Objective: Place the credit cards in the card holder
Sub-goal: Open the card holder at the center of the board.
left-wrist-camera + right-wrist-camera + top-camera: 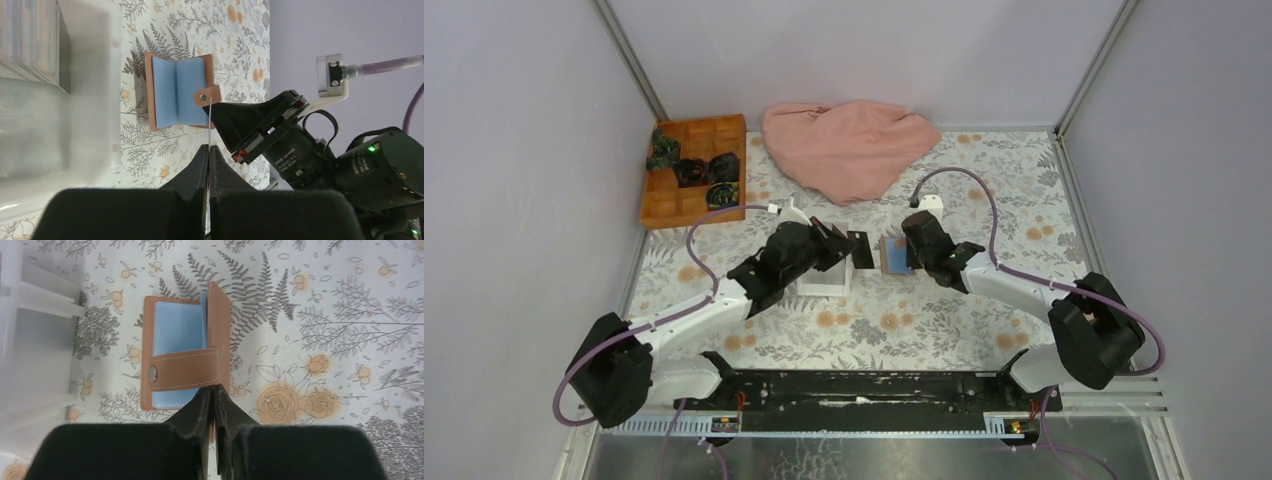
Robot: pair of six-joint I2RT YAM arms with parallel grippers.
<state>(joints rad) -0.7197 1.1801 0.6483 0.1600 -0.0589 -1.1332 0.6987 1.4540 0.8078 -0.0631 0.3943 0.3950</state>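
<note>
So this is the insertion step, mid-way. The left hand (209, 155) is pinching one credit card (860, 250) with its fingers fully closed. From its own wrist camera the card is showing edge-on, just a thin pale line poking forward toward the card holder (172, 340).

The card holder is held open above the table (325, 315), just beside the white tray (95, 75), with its blue sleeves (177, 90) facing up. The right hand (215, 400) is closed down to a narrow gap on the holder's right cover (219, 325) and is propping it upright. The strap (185, 372) is running across the sleeves. I think the grip is on the cover's edge, but the fingers are hiding the exact contact.

There's a blurry stack of cards (30, 40) sitting in the tray, probably the remaining ones.

For the next move, the left hand is going to need to line the card's leading edge up with a sleeve opening. Then it slides the card in flat while the right hand is holding the holder steady. That strap looks like it's going to be in the way.
</note>
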